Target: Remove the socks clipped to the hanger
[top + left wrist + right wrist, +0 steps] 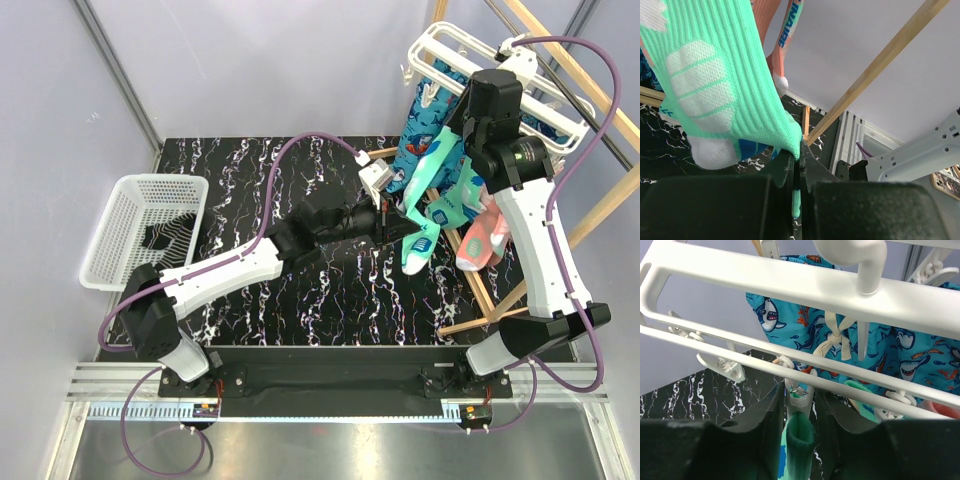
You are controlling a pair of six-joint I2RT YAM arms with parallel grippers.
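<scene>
Mid-frame | pinched mint-green sock (715,75) in closed left gripper (799,155) | bracketed clip (798,389) with right gripper (800,402), hold unclear | probably needed squeeze before tug

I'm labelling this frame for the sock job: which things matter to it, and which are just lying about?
In the job: hanger, mint-green sock, shark-print shorts, salmon-pink sock, clip, left gripper, right gripper.
Just lying about: wooden frame, white basket, black marbled table.

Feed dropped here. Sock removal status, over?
Left hand shut on mint-green sock. Right hand straddles its clip under white hanger, contact unclear. No obstruction seen.
</scene>
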